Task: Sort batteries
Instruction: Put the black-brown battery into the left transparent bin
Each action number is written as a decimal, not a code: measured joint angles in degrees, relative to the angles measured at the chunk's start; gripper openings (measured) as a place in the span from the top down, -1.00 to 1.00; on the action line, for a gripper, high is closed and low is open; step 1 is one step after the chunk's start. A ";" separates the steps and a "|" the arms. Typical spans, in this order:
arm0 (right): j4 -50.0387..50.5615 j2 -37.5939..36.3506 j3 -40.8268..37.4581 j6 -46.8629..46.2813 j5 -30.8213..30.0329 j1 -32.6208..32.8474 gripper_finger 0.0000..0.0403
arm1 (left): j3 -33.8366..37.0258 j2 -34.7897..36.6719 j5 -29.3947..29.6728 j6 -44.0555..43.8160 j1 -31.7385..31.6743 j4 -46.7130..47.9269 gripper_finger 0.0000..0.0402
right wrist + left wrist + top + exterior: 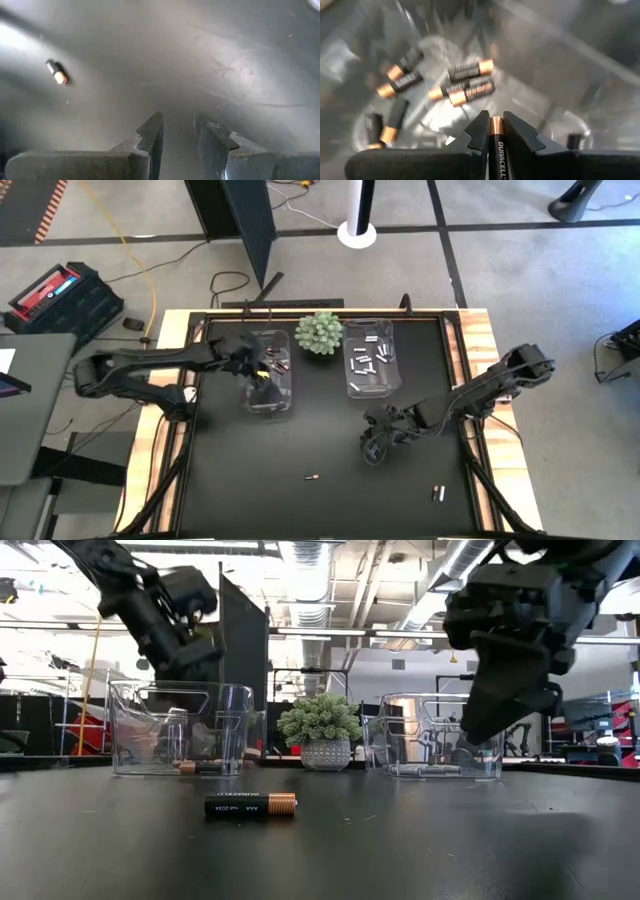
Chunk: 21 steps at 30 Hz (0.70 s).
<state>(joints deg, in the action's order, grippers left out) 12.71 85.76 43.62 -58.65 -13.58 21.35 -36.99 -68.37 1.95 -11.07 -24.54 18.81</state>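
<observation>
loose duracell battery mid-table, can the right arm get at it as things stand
Probably yes. The right gripper hovers with its fingers open and empty, and the loose battery lies alone on bare black table nearby, with nothing between them. The left gripper is busy over its bin.

Robotics lab, exposed ceiling ducts (305, 565), floor cables (150, 270), toolbox (62, 295)

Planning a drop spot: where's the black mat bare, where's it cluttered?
Bare: mat's left front, below the left clear plastic bin, left of the lone dark copper-tipped battery. Crowded: back edge with both bins and the green spiky plant; right claw hovers mid-right.
</observation>
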 joint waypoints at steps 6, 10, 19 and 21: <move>0.00 0.00 0.00 0.00 0.00 -3.08 0.38 | -0.01 -7.59 -3.09 0.85 -2.39 1.06 0.80; -0.11 0.00 0.00 0.00 0.00 -4.79 0.38 | -0.15 -10.79 -1.96 4.38 -2.44 0.99 0.80; -1.27 0.00 0.00 0.20 0.00 -7.27 0.38 | -0.12 -11.19 -1.68 7.01 -2.44 0.98 0.80; -1.25 0.00 0.00 0.37 0.00 -7.57 0.38 | -0.07 -10.97 -1.68 8.13 -2.44 1.13 0.79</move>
<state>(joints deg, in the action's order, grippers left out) 11.46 85.76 43.62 -58.28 -13.58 13.78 -37.06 -79.34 0.27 -2.94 -26.98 19.94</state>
